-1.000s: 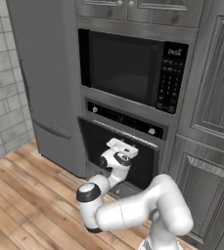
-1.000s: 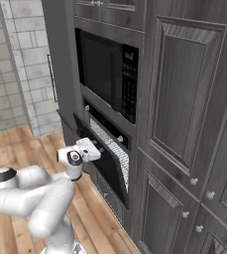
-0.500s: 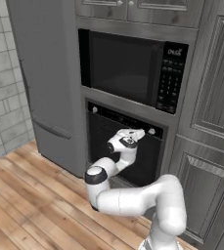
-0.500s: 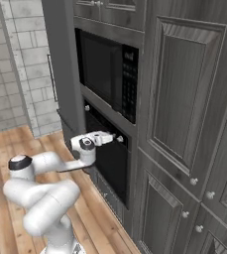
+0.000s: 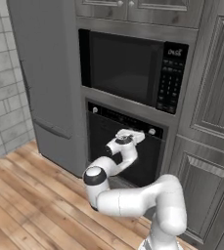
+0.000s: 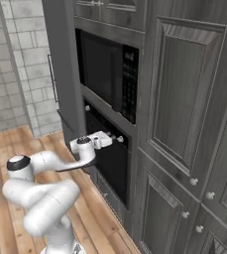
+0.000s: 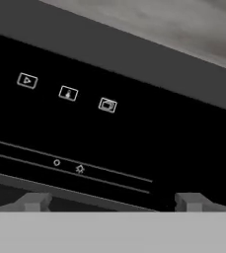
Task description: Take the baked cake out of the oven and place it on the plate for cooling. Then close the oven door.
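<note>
Claw [image 5: 139,135] is raised against the front of the oven [image 5: 125,151], level with the top edge of the oven door [image 5: 128,156]. In the right base view the claw [image 6: 106,139] sits at the door's upper edge, just under the control strip [image 6: 102,121].

Claw state: the hand view shows two finger tips [image 7: 34,201] rising at the bottom, set well apart with black oven front between them, so the jaws stand apart. Nothing lies between them that I can make out. Whether the tips touch the door or its handle cannot be told (contact point is hidden by the hand in both base views).

Directly ahead of the claw, hand view: the black control strip [image 7: 109,123] with a row of small white icons [image 7: 68,93] up and to the left of the tips, and two thin pale lines running across just above them. A grey cabinet edge [image 7: 149,29] runs beyond the strip, at the top of that view.

Oven door: stands upright, flush with the cabinet face, in both base views. Cake and plate not located.

Around the claw, left base view: one white knob [image 5: 152,131] just to its right on the strip, the other knob [image 5: 95,110] further off to its left. Microwave [image 5: 133,71] with keypad directly above the claw. Grey refrigerator [image 5: 47,83] well to the left of it. Grey cabinet doors [image 5: 216,97] to the right. Wood floor [image 5: 30,200] below and behind.
</note>
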Tool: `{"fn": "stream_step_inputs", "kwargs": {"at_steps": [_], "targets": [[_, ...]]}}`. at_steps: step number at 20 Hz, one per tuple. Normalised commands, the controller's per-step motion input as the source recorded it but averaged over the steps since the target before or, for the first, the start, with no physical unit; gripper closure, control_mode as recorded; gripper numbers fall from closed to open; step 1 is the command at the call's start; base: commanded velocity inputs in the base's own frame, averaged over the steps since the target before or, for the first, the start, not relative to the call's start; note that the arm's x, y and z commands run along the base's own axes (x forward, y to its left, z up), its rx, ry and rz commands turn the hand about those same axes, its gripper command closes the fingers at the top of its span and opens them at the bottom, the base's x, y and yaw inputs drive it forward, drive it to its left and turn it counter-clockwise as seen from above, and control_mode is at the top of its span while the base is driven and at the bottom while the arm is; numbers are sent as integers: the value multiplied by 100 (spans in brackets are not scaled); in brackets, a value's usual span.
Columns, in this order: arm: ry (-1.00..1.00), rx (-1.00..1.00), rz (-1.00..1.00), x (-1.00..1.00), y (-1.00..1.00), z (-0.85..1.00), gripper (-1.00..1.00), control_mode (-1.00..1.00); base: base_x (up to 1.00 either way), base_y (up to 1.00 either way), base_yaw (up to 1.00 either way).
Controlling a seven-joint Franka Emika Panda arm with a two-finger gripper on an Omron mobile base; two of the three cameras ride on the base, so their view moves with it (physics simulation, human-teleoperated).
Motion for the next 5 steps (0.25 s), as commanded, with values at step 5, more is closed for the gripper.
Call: {"fn": "stream_step_inputs", "kwargs": {"at_steps": [5], "targets": [[43, -41, -5, 34, 18, -62, -100, -100, 0, 0, 0]]}}
